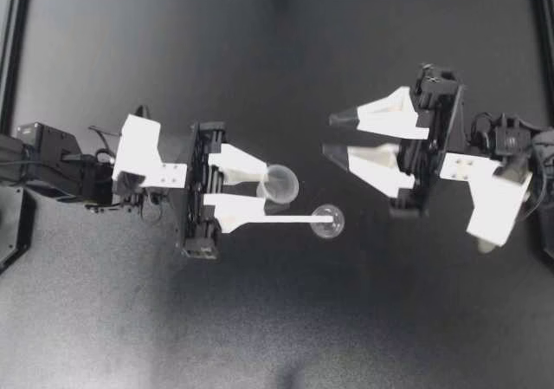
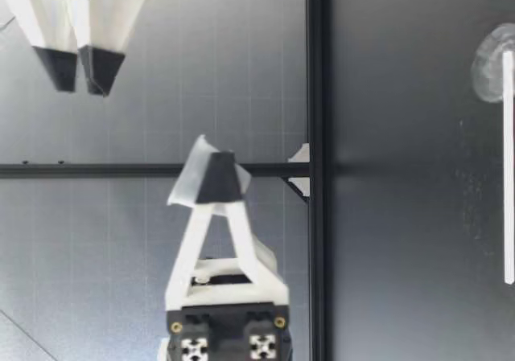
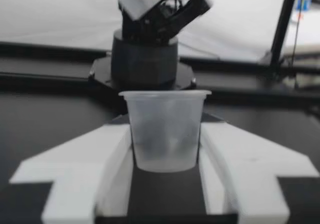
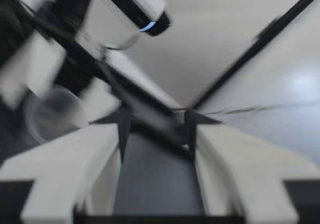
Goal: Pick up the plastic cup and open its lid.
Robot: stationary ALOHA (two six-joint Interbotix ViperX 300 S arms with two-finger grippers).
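Top view: my left claw (image 1: 268,187) pinches the open-topped clear plastic cup (image 1: 282,183) upright between both fingers, raised above the dark tabletop (image 1: 260,320). A clear round lid (image 1: 328,221) lies on the tabletop nearby. My right claw (image 1: 331,135) hovers spread, apart from both.

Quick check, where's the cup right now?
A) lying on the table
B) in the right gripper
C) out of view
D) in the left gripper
D: the cup stands upright between the fingers of the left gripper, which press on its sides, while the right gripper is open with nothing in it.
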